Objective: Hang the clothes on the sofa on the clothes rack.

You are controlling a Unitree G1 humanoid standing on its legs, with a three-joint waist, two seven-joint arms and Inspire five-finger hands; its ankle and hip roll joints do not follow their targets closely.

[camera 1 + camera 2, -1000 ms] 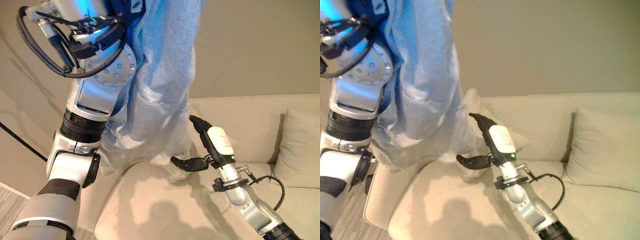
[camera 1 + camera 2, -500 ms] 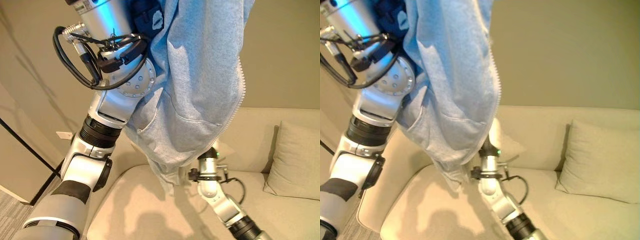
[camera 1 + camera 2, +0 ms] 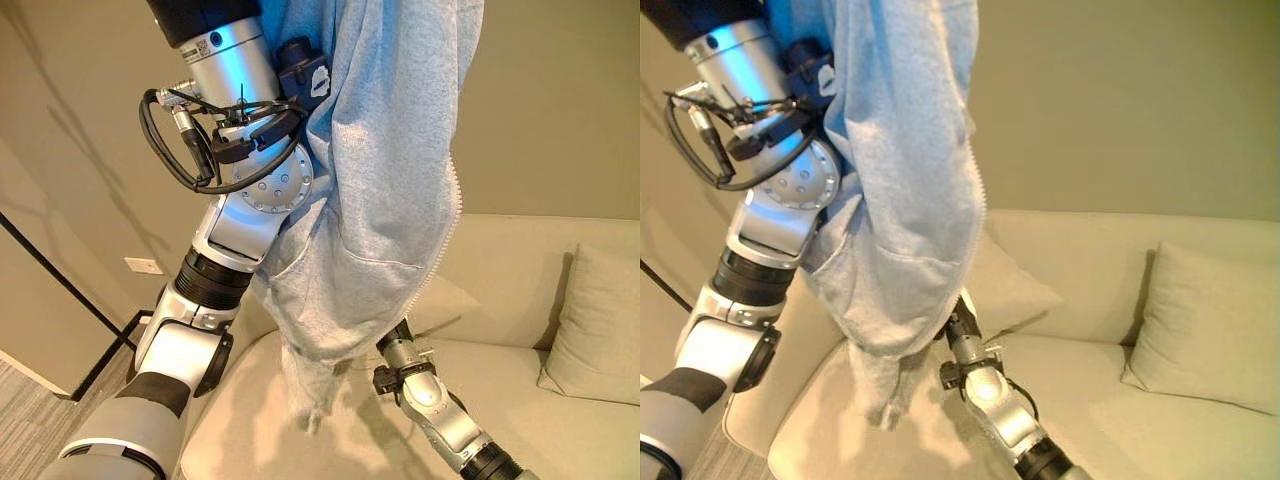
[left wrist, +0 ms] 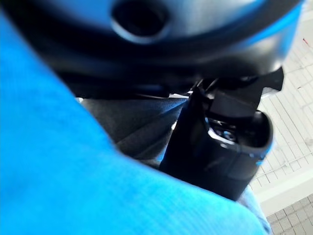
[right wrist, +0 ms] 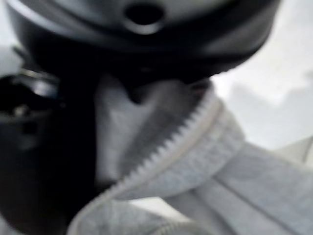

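Note:
A light blue-grey zip hoodie [image 3: 390,180] hangs high above the sofa [image 3: 520,260], held up by my raised left arm. In the left wrist view my left hand [image 4: 220,147] is dark against the blue cloth [image 4: 58,161], which it grips. My right arm comes up from the lower right, and its wrist [image 3: 405,360] ends behind the hoodie's lower hem [image 3: 895,340]. In the right wrist view the hoodie's zipper edge [image 5: 181,142] runs into my right hand [image 5: 39,147], between thumb and palm. A loose sleeve end [image 3: 310,400] dangles just above the seat.
A beige cushion [image 3: 595,310] leans in the sofa's right corner and a second one [image 3: 440,300] sits behind the hoodie. A plain wall with a socket [image 3: 144,266] rises behind the sofa. Grey floor [image 3: 30,400] lies off its left end.
The head camera has shifted. The hoodie now hangs turned, zipper edge facing right. My right hand, open beside the hem a second ago, has moved in behind the cloth.

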